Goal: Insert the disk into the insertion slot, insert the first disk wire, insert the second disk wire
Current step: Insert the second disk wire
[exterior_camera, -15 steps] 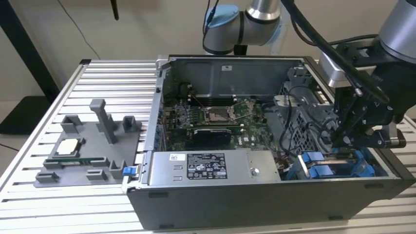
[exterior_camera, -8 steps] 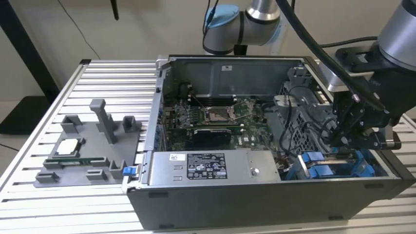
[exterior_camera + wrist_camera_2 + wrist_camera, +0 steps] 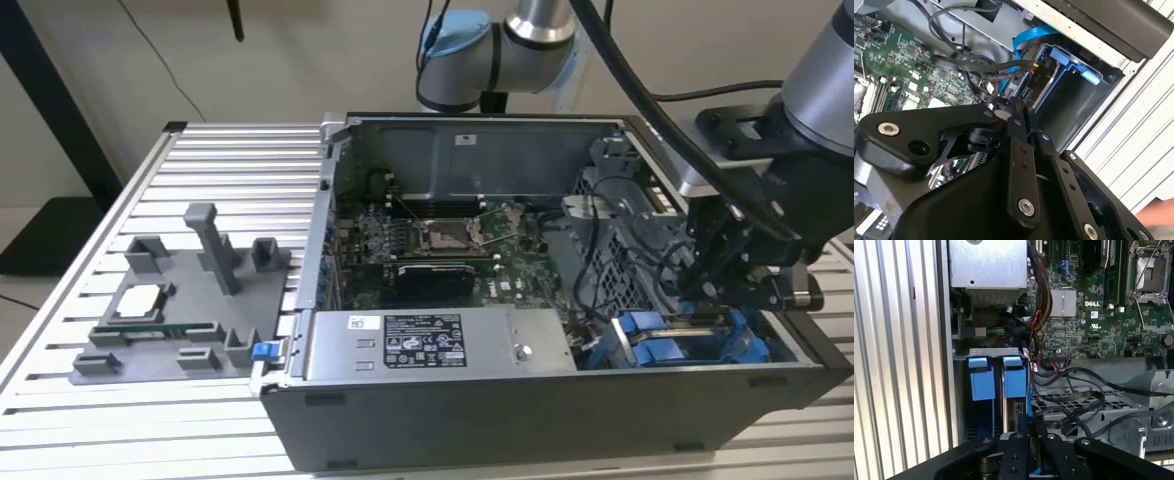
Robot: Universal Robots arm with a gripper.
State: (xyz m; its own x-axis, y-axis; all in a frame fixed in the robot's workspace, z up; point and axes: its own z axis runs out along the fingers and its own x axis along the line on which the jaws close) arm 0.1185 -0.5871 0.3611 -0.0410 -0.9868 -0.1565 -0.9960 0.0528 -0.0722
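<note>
- So the open computer case (image 3: 561,400) sits on a slatted metal table (image 3: 80,440), and the arm's gripper (image 3: 734,285) is down inside the corner of the case at the exterior view's right, right over the blue stuff.
- The insertion slot (image 3: 985,405) is that grey metal cage bay with blue plastic rails; in the first wrist view it sits straight ahead of the fingers, next to the case wall.
- The disk (image 3: 1015,390) looks to be standing on edge in the bay: two blue carrier tabs show side by side at its end, with a sliver of the drive body below them.
- Fingers (image 3: 1014,450): in both wrist views the two black bars lie close together, narrow gap, tips just at the near end of the disk's blue frame. Can't tell if they're actually pinching anything, the tips are hidden by the finger bodies.
- In the second wrist view the blue carrier (image 3: 1074,62) sits just past the fingertips, with a blue flat cable (image 3: 1026,37) curling above it.
- A bundle of black wires (image 3: 1079,390) drapes over the perforated cage beside the bay, close to the fingers but apart from them as far as I can see.
- Green motherboard (image 3: 441,245) fills the middle of the case, and a grey parts fixture (image 3: 187,300) sits on the table off to the exterior view's left.
</note>
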